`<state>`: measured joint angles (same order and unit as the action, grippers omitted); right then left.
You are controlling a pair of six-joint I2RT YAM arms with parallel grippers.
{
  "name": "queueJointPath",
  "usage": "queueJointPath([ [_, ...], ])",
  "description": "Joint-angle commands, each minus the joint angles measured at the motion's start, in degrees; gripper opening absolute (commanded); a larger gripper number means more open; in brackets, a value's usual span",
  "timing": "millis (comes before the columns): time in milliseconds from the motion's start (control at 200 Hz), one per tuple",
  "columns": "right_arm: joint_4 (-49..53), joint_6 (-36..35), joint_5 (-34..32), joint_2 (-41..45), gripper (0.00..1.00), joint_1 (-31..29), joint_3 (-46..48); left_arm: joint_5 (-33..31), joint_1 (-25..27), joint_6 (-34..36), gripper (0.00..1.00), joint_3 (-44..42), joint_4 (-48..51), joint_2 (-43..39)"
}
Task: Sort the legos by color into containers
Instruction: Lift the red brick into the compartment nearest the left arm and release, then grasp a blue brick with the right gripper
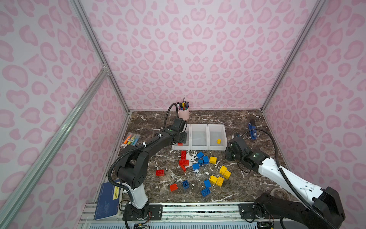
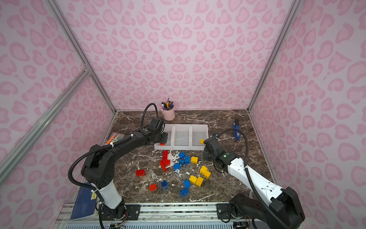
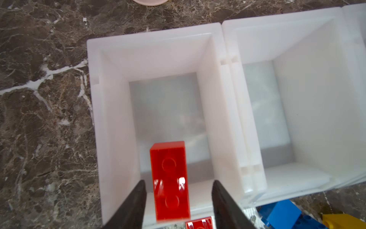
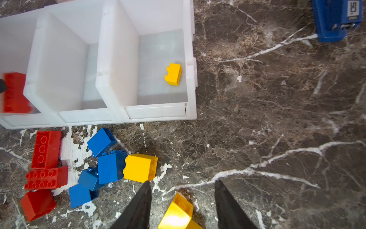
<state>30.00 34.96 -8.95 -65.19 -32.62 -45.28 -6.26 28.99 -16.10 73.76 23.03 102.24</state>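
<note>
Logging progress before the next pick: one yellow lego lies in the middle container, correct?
Not the middle one. The yellow lego lies in the end container nearest the right arm, as the right wrist view shows; the middle container is empty.

The red brick (image 4: 14, 92) at the bins (image 4: 116, 65) is smeared and edge-cropped in the right wrist view and mostly hidden behind the left arm (image 1: 158, 140) in both top views.
</note>
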Motion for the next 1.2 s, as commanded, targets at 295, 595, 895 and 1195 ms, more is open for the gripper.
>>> queueJointPath([
  [295,-0.37,0.5,0.95,-1.33,0.54,-1.95,0.3,-0.26,0.01,-1.95,0.7,-5.86,-1.73,-7.11],
  [595,-2.35,0.9,1.17,-12.49,0.52,-9.58,-6.69,-0.44,0.03,-5.32,0.71,-17.23,-3.22,-18.01],
  [895,-4.46,2.07,2.0,-24.55,0.49,-13.85,-12.71,-0.79,0.01,-10.07,0.71,-29.04,-2.77,-30.03],
  [1195,-4.93,2.2,2.57,-32.59,0.47,-13.9,-16.04,0.55,0.36,-13.19,0.71,-34.49,-3.6,-35.77],
])
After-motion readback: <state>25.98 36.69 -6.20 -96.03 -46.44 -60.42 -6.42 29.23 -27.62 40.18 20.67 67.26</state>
